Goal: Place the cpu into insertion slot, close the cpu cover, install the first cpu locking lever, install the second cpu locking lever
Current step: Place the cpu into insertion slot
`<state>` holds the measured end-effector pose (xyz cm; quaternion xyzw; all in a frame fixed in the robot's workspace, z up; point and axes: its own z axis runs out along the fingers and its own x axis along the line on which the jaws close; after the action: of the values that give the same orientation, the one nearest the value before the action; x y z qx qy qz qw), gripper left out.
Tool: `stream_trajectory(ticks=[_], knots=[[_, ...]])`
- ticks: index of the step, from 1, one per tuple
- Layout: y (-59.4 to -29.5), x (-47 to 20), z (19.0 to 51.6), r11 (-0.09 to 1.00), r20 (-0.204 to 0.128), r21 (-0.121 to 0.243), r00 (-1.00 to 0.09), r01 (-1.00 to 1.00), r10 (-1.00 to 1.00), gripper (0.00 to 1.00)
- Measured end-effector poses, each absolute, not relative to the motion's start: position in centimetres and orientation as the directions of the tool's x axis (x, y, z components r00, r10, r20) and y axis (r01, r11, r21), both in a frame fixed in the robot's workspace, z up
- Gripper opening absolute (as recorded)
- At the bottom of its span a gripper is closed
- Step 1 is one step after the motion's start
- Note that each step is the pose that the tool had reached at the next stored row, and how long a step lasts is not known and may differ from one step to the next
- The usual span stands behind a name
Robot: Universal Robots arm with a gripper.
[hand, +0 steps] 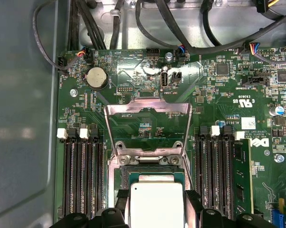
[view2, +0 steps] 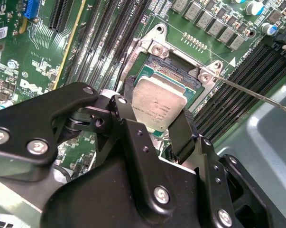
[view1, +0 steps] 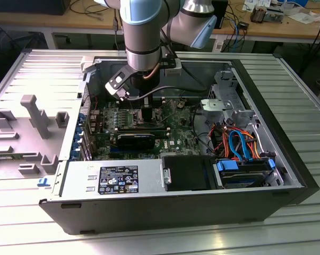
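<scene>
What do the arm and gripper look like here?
The arm has silver-grey tube sections with pale blue joint caps and a black cable at its wrist. The gripper is matte black: angular plates joined by silver screws, with two black fingers.

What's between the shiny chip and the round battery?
In the first wrist view, the cpu cover, swung open, lies between the cpu and the coin battery.

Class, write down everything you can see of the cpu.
The cpu is a flat square chip with a matte silvery-grey metal top bearing faint print. The end effector's two black fingers grip its opposite edges, holding it over the open socket. Whether it touches the socket cannot be told.
</scene>
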<state>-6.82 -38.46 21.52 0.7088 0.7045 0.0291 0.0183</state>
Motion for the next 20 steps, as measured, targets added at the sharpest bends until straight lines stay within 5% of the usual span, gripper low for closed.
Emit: stream_trajectory(ticks=[20], knots=[[-37.86, -6.65, 20.74, -0.005, -0.002, 0.054, 0.005, 0.999, 1.000, 0.55]])
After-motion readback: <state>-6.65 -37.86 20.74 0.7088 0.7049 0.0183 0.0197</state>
